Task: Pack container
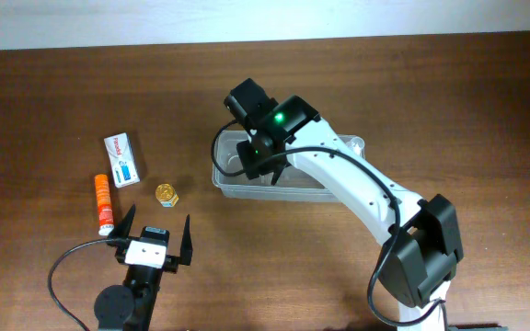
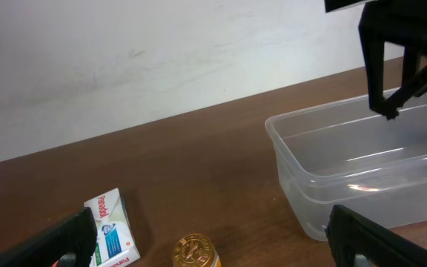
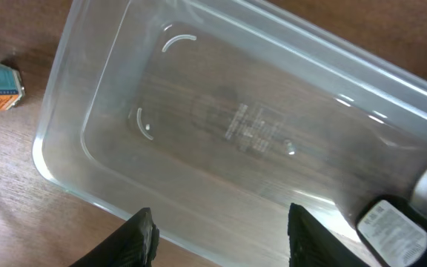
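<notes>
The container [image 1: 237, 184] is a clear plastic tub at the table's middle, also seen in the left wrist view [image 2: 302, 174] and from above in the right wrist view [image 3: 65, 119]. My right gripper [image 1: 263, 154] hovers over its left part, and its jaws [image 3: 224, 237] stand open with nothing between them. A dark item with a white label [image 3: 391, 226] lies at the tub's lower right. My left gripper [image 1: 155, 241] is open near the front edge, facing a gold-capped jar [image 2: 195, 254] and a white medicine box [image 2: 110, 230].
Left of the tub lie the white box [image 1: 122, 159], an orange tube [image 1: 104, 204] and the small gold-capped jar [image 1: 166, 193]. The right arm reaches across the tub's right half from the front right. A pale wall stands behind the table.
</notes>
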`<state>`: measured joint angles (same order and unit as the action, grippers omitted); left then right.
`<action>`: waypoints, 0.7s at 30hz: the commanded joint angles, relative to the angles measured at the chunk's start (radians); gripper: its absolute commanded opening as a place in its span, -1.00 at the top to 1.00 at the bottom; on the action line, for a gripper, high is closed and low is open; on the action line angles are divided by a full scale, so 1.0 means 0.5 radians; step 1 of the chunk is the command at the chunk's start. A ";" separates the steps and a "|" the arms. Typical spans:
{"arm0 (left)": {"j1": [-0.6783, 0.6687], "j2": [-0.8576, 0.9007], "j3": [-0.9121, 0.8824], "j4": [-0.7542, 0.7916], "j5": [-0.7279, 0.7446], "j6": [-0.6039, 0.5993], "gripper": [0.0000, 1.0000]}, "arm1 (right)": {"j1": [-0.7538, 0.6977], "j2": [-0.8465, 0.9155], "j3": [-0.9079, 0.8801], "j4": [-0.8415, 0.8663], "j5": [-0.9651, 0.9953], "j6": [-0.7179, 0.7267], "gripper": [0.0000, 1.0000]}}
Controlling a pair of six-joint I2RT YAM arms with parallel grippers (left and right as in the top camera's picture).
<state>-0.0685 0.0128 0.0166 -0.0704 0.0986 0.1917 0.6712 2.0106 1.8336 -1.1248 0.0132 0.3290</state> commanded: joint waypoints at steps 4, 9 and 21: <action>0.012 -0.013 -0.015 0.003 0.021 0.031 -0.99 | 0.058 0.024 -0.131 0.063 -0.027 0.004 -0.01; 0.012 -0.014 -0.015 0.003 0.021 0.031 -0.99 | 0.058 0.024 -0.171 0.066 -0.048 0.025 -0.01; 0.012 -0.014 -0.015 0.003 0.021 0.031 -0.99 | 0.063 0.024 -0.174 0.037 -0.111 0.025 -0.01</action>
<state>-0.0685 0.0128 0.0166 -0.0704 0.0986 0.1917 0.6922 2.0155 1.7554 -1.1011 -0.0288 0.3367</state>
